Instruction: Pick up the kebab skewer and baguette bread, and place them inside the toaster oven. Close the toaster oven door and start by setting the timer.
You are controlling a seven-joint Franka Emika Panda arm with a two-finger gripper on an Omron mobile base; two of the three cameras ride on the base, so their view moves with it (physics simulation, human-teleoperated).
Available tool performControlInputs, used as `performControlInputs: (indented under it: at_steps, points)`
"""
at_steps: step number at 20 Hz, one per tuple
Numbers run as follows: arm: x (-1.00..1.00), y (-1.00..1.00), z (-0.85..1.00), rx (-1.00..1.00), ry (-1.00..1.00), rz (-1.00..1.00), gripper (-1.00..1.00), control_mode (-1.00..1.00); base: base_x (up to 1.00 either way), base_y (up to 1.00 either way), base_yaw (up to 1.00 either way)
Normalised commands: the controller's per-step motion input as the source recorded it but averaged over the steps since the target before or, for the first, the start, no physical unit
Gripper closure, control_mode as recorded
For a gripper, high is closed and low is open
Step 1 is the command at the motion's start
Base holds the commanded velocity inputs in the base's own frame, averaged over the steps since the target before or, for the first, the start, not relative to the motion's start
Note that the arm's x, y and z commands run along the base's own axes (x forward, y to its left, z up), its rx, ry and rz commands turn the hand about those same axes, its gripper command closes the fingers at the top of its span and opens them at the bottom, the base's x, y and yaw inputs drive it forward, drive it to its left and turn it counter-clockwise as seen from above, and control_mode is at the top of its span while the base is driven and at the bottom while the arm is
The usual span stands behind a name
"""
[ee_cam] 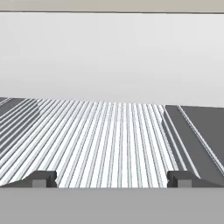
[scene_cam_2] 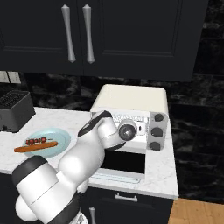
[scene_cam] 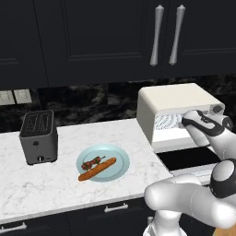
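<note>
Gripper [ee_cam: 112, 179] sitting wide open and empty over the oven [scene_cam: 173, 99] rack [ee_cam: 100, 140], door [scene_cam: 186, 159] lying flat open; skewer [scene_cam: 91, 162] and baguette [scene_cam: 97, 169] lying on plate [scene_cam: 117, 159], well left.

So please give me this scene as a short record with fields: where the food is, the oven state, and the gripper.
skewer: on the plate, beside the baguette
baguette: on the plate
oven: door open and lying flat, rack bare
gripper: open, holding nothing, at the oven mouth facing the rack
toaster: on the counter, left of the plate
</note>
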Motion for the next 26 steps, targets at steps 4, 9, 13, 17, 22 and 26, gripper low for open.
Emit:
performControlInputs:
  at_steps: [4, 9, 13, 17, 22, 26]
  points:
    - [0.13, 0.02, -0.02, 0.0, -0.01, -0.07, -1.0, -1.0, 0.0, 0.0, 0.0]
    - [0.11, 0.0, -0.18, 0.0, -0.05, 0.0, -1.0, -1.0, 0.0, 0.0, 0.0]
    - [0.18, 0.0, -0.08, 0.0, -0.04, 0.0, -1.0, -1.0, 0.0, 0.0, 0.0]
    - [0.14, 0.0, -0.05, 0.0, 0.0, 0.0, -1.0, -1.0, 0.0, 0.0, 0.0]
    - [0.04, 0.0, -0.13, 0.0, 0.0, 0.0, -1.0, -1.0, 0.0, 0.0, 0.0]
    - [-0.27, -0.03, -0.44, 0.0, 0.07, 0.0, -1.0, -1.0, 0.0, 0.0, 0.0]
